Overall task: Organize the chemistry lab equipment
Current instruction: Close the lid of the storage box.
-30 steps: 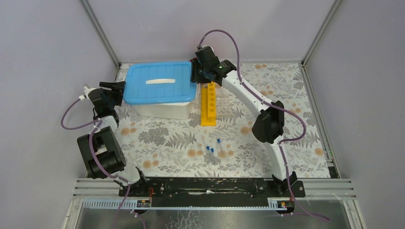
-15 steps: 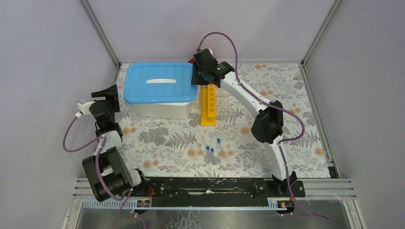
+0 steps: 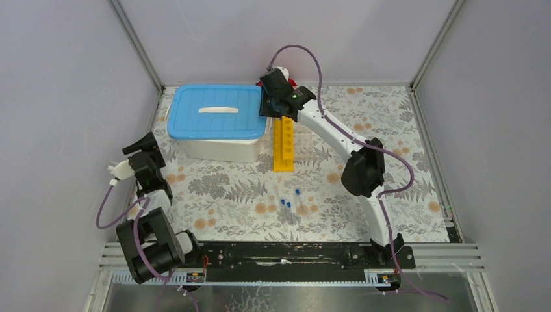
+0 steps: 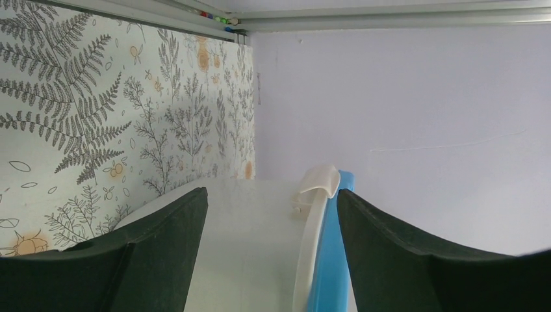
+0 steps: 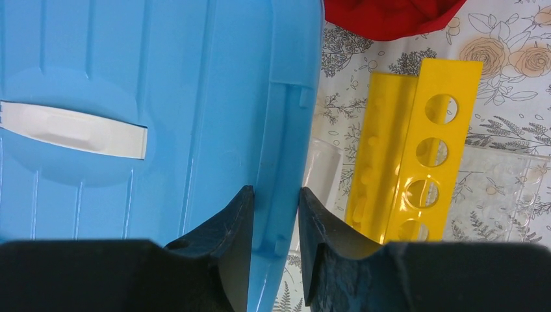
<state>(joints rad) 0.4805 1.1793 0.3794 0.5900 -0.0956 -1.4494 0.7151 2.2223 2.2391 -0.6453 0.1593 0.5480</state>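
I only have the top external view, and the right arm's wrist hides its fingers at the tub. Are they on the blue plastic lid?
Observer: Yes. The right wrist view shows the right gripper closed on the raised side rim of the blue plastic lid, one finger on each side.
Operator: Is the left gripper holding the other end?
Observer: No. The left gripper is open and points at the end of the white tub, apart from it.
Operator: Is anything between the tub and the long yellow holed rack?
Observer: A clear plastic piece stands in that gap; I cannot tell what it is.
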